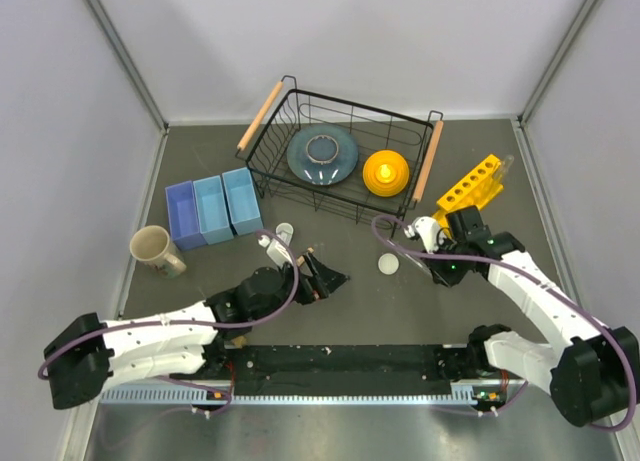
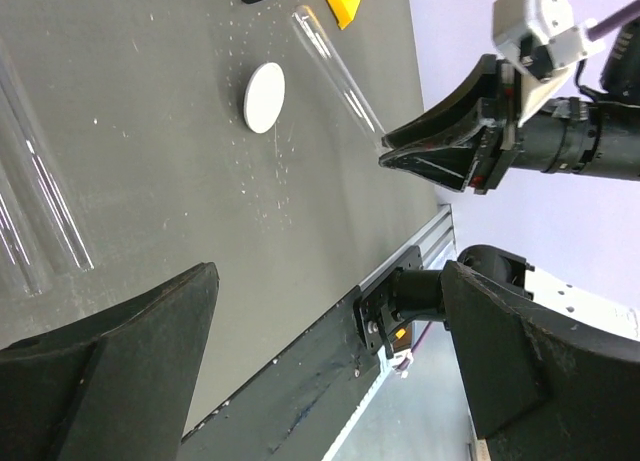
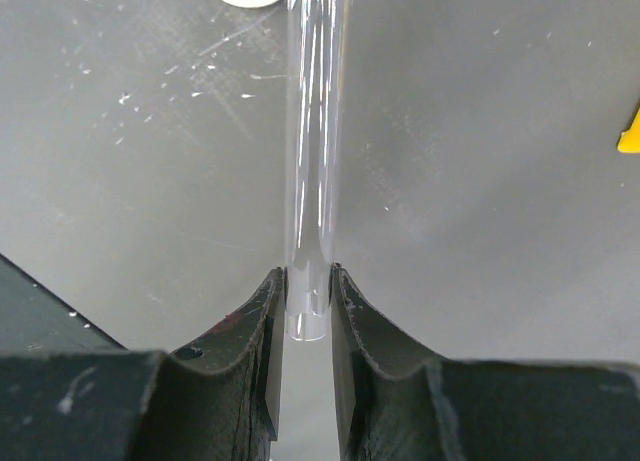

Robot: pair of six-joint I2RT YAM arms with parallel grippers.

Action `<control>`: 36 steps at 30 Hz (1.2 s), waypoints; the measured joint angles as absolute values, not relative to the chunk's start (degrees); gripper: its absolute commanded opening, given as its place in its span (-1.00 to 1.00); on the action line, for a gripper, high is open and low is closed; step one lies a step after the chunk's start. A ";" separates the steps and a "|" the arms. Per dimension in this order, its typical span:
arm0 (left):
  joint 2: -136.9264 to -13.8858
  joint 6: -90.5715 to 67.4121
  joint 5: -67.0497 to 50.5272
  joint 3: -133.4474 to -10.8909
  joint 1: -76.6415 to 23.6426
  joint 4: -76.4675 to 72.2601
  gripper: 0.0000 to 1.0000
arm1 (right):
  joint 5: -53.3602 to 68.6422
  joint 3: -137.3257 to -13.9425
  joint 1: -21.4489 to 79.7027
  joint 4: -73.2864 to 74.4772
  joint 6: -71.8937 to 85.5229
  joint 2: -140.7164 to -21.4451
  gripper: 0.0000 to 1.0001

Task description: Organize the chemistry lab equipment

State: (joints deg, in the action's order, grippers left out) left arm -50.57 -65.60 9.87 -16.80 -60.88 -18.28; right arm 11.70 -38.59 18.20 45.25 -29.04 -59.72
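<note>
The yellow rack (image 1: 470, 186) lies at the right, beside the basket; its corner shows in the left wrist view (image 2: 345, 1). My right gripper (image 1: 428, 253) (image 3: 305, 281) points down and is shut on the end of a thin clear tube (image 3: 312, 131) (image 2: 335, 71). The tube slants toward a white round piece (image 1: 388, 264) (image 2: 265, 96). A second white piece (image 1: 284, 229) stands near the blue bins. My left gripper (image 1: 325, 276) (image 2: 328, 271) is open and empty, low over the table. Two more clear tubes (image 2: 35, 211) lie beside it. I cannot make out the wooden stick.
A black wire basket (image 1: 300, 101) with wooden handles stands at the back, holding a grey-blue plate (image 1: 322, 153) and an orange bowl (image 1: 386, 171). Three blue bins (image 1: 212, 211) and a beige mug (image 1: 152, 249) are at the left. A black rail (image 1: 340, 366) runs along the near edge.
</note>
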 measured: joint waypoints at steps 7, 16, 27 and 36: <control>-56.80 -69.06 10.13 -17.06 -60.60 -23.90 0.94 | 15.88 -43.33 18.76 46.98 -28.67 -59.64 -0.72; -69.52 -70.61 10.48 -21.98 -60.40 -36.47 0.79 | 24.51 -49.17 23.46 47.57 -23.07 -60.51 -0.71; -82.70 -71.94 8.54 -27.83 -60.40 -49.32 0.30 | 35.24 -52.36 25.15 47.42 -16.32 -62.54 -0.70; -84.27 -73.30 8.03 -30.63 -60.40 -49.60 -0.42 | 37.65 -52.36 25.34 46.83 -14.22 -62.54 -0.68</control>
State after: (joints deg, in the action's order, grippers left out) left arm -84.27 -73.30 8.03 -30.63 -60.40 -49.60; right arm 37.65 -52.36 25.34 46.83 -14.22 -62.54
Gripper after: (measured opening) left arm 0.433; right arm 0.209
